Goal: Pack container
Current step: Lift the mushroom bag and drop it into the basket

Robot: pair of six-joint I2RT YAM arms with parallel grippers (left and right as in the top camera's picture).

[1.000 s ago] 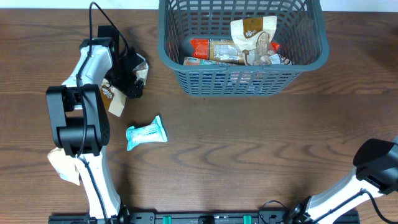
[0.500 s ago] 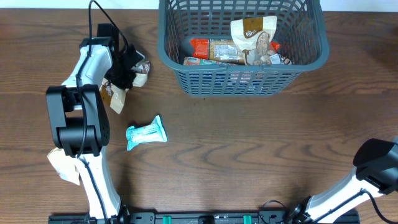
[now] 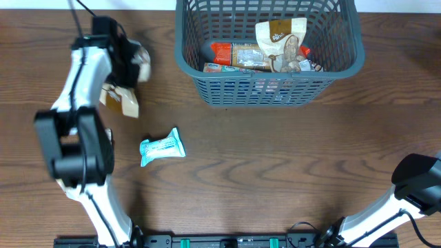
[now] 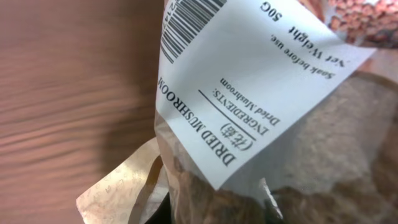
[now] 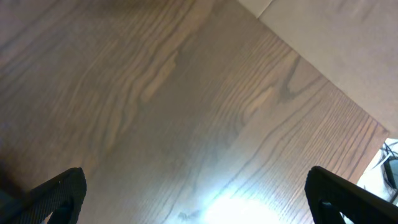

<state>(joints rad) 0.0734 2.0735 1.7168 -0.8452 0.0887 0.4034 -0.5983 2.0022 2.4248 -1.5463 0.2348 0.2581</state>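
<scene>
Left gripper [image 3: 126, 58] is near the far left of the table [image 3: 275, 158], jaws closed down tight on a clear mushroom packet [image 3: 142, 56], which sticks out pale on the gripper's right side in the overhead view. The left wrist view is filled by that same packet: a white label with a barcode and "DRIED MUSHROOM" printed on it, and brownish dried contents showing through the clear film. The packet is off the wood. Its tan end shows just beside the left arm, on the near side of the gripper. A teal snack packet [image 3: 162, 148] lies further toward the near edge, apart from the held one. The container [image 3: 189, 65] sits at the far edge of the table, right of the left gripper and apart from it, upright, open top. Inside it are a red-orange packet [image 3: 222, 52] on the left, a beige pouch [image 3: 279, 38] toward the right, and some clear-wrapped items between them on the floor. Right gripper [image 5: 202, 196] hangs over bare wood with its two dark fingertips [image 5: 62, 193] at the bottom corners of the right wrist view, spread wide, nothing between them. In the overhead view only the right arm shows, in the near right corner.
</scene>
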